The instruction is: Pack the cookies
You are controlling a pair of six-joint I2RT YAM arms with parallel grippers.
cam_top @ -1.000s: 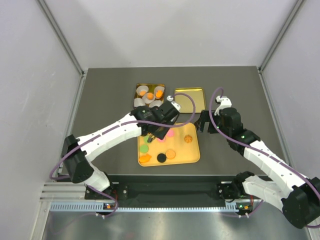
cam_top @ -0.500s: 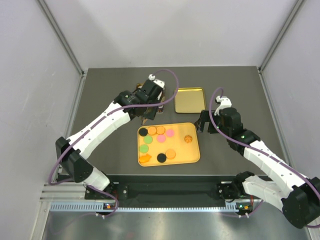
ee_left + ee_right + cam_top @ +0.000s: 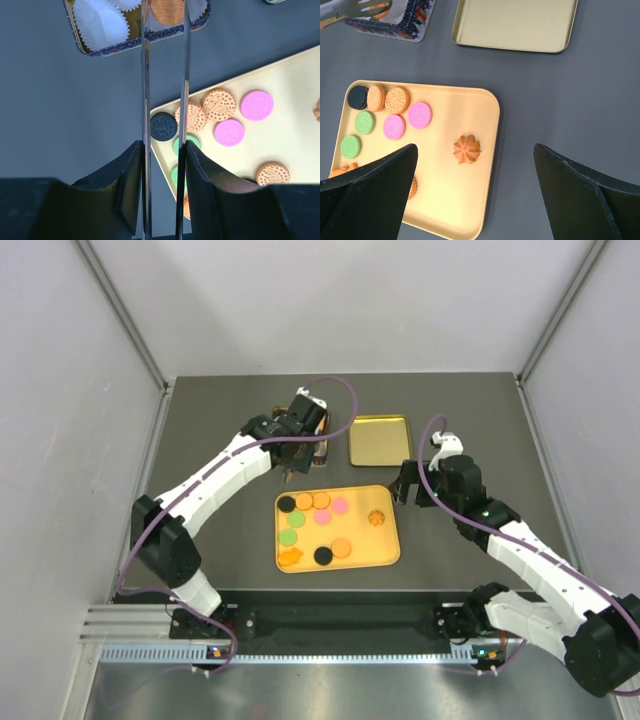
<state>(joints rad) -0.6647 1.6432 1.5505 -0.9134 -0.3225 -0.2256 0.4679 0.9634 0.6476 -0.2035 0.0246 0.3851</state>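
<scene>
Several cookies lie on the yellow tray [image 3: 385,550]: black [image 3: 286,503], orange [image 3: 312,500], pink [image 3: 340,506], green [image 3: 288,537] and an orange flower-shaped one [image 3: 377,518]. My left gripper [image 3: 293,440] is shut on metal tongs [image 3: 145,75] and holds them over the open tin [image 3: 322,452]. The tong tips pinch an orange cookie [image 3: 167,10] above the tin [image 3: 100,50], beside a white paper cup [image 3: 100,20]. My right gripper [image 3: 408,486] is open and empty, hovering by the tray's right edge, to the right of the flower cookie [image 3: 467,149].
The tin's gold lid [image 3: 379,440] lies upside down to the right of the tin, behind the tray. It also shows in the right wrist view [image 3: 515,22]. The dark table [image 3: 470,420] has grey walls on three sides.
My left arm has swung from over the tray back to the tin, carrying the tongs. The right arm has not moved.
</scene>
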